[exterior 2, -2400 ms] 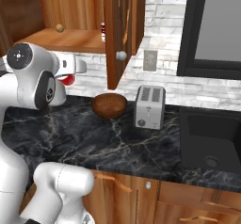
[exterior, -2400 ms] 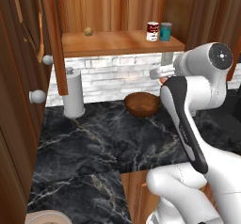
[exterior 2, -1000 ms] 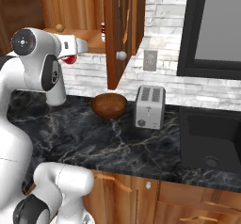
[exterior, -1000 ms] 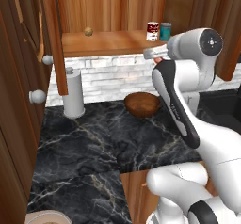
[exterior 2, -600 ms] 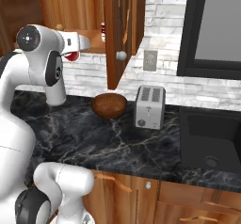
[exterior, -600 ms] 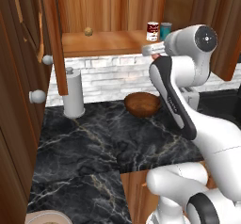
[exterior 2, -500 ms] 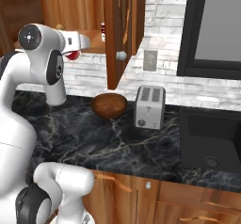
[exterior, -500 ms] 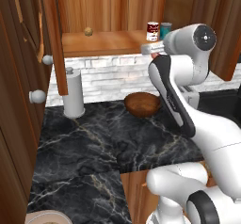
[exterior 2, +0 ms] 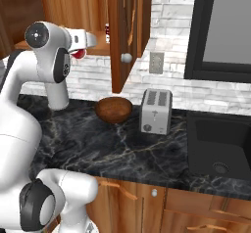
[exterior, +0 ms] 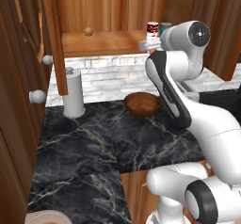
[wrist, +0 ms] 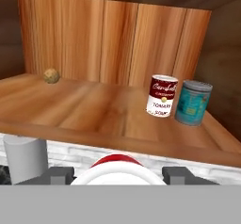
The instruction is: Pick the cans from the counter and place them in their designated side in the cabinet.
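Holding a bright red and white can (wrist: pixel 116 167) between its two dark finger tips, the gripper (wrist: pixel 116 175) is closed on it so the can does not drop on the way up. In the hand view the can sits at the very bottom, just in front of the shelf edge, so I think the robot is lifting it to put it away. Down below, the black marble counter (exterior: pixel 94 143) has a brown bowl (exterior: pixel 142 104) near the brick wall, a white paper towel holder (exterior: pixel 73 93) to the left, and a white toaster (exterior 2: pixel 156 111) to the right. No can is seen left on the counter. Up higher, the white arm (exterior: pixel 176 72) reaches to the front of the open wooden cabinet (exterior: pixel 106 42), with its doors swung wide so the hand can get in. On the shelf, the dark red and white can (wrist: pixel 163 96) stands upright on the right side, just beside a teal-blue can (wrist: pixel 193 102). That looks like the side for cans, so the held one likely goes near them. Far off on the left of the shelf sits a small round tan thing (wrist: pixel 52 75), well apart from the cans.
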Available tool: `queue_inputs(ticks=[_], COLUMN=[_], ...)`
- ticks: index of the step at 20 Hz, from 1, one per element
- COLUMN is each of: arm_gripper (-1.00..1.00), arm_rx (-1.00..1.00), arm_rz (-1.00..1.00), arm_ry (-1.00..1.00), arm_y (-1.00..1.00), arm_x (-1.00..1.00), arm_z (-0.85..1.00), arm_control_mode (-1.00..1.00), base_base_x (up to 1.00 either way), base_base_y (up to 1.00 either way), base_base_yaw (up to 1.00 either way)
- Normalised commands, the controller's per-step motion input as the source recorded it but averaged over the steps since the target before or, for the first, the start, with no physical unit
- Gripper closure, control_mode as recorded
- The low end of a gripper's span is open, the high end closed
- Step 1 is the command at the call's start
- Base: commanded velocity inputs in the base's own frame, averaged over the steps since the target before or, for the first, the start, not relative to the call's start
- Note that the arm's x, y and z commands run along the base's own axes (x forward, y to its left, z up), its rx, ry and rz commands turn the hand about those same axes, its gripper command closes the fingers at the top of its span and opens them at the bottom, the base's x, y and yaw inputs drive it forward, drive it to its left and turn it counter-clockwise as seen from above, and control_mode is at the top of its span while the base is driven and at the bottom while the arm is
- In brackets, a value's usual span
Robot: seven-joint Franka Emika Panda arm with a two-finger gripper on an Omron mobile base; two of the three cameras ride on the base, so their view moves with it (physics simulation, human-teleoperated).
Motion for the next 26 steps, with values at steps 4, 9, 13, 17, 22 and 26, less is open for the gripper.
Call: queue_inputs(ticks=[4, 9, 13, 17, 22, 26], arm_gripper=[1.0, 1.0, 1.0, 1.0, 1.0, 1.0], arm_rx=[0.0, 0.0, 0.0, 0.0, 0.0, 0.0], arm_rz=[0.0, 0.0, 0.0, 0.0, 0.0, 0.0], arm_ry=[0.0, 0.0, 0.0, 0.0, 0.0, 0.0], arm_y=[0.0, 0.0, 0.0, 0.0, 0.0, 0.0], arm_x=[0.2, 0.21, 0.22, 0.25, 0.28, 0.26], arm_z=[0.02, 0.02, 0.02, 0.02, 0.01, 0.0], arm_control_mode=[-1.0, -1.0, -1.0, -1.0, -1.0, -1.0], base_base_x=[0.0, 0.0, 0.0, 0.0, 0.0, 0.0], base_base_y=[0.0, 0.0, 0.0, 0.0, 0.0, 0.0], base_base_yaw=[0.0, 0.0, 0.0, 0.0, 0.0, 0.0])
